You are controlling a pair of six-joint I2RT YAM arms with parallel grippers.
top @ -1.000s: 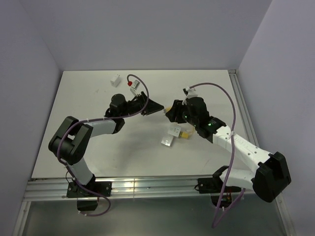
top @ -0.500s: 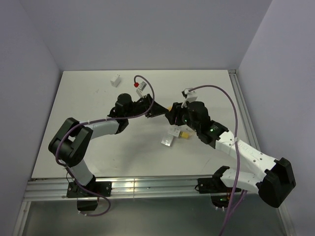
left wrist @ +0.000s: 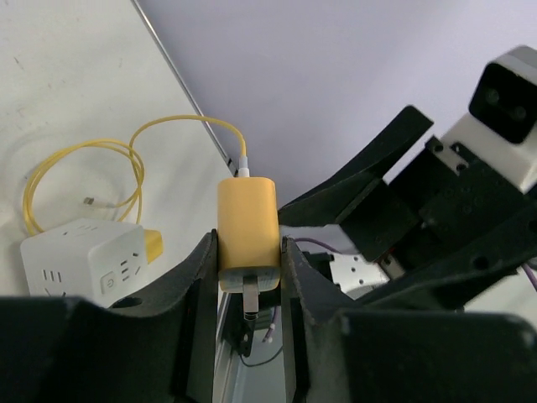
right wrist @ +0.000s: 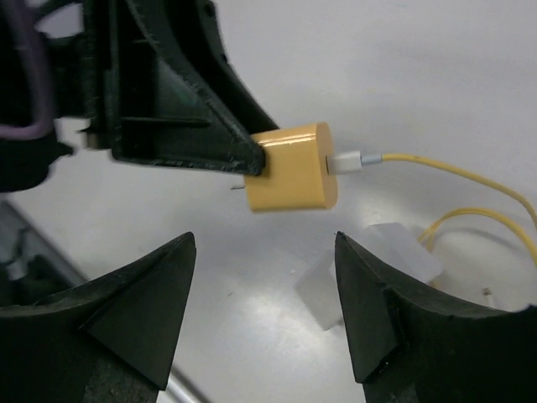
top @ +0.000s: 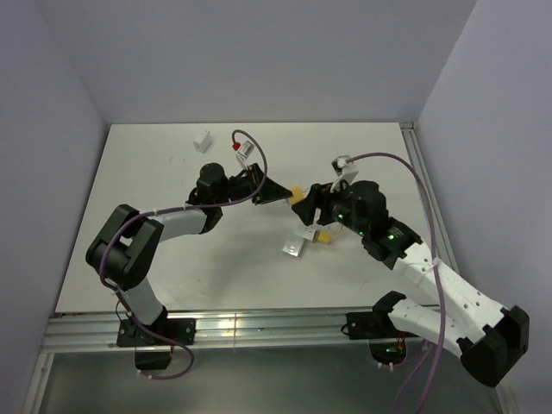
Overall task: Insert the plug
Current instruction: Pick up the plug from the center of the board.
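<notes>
A yellow plug hangs in the air over the middle of the table, with my left gripper shut on it. In the left wrist view the plug sits squeezed between both fingers, a metal prong pointing back at the camera and its yellow cable looping off to the left. The cable ends in a loose connector beside a white socket cube on the table, which also shows in the left wrist view. My right gripper stands open just right of the plug. From the right wrist the plug lies beyond the spread fingertips, untouched.
A small white block lies beside the socket cube. Another small white adapter sits at the back left. A metal rail runs along the table's right edge, with walls close on three sides.
The left gripper has shut on the yellow plug. The right gripper has opened, let go of it and drawn back to the right.
</notes>
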